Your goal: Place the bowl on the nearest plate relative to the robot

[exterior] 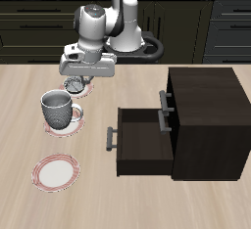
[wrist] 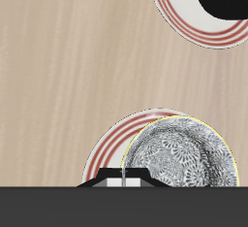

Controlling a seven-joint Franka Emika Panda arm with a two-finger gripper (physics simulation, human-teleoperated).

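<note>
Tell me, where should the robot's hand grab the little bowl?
Probably the rim, coming straight down from above. The bowl hangs tilted from the closed fingers over a plate, and its thin edge looks easy to pinch. The hand hangs right over it.

You see a matt, pale wood-grain table (exterior: pixel 29 106). The bowl (wrist: pixel 184 158) looks like glazed ceramic, its inside grey-patterned; under it, the plate (wrist: pixel 111 148) is smooth white. Beside them, the cabinet (exterior: pixel 211 106) is dark matt wood.
</note>
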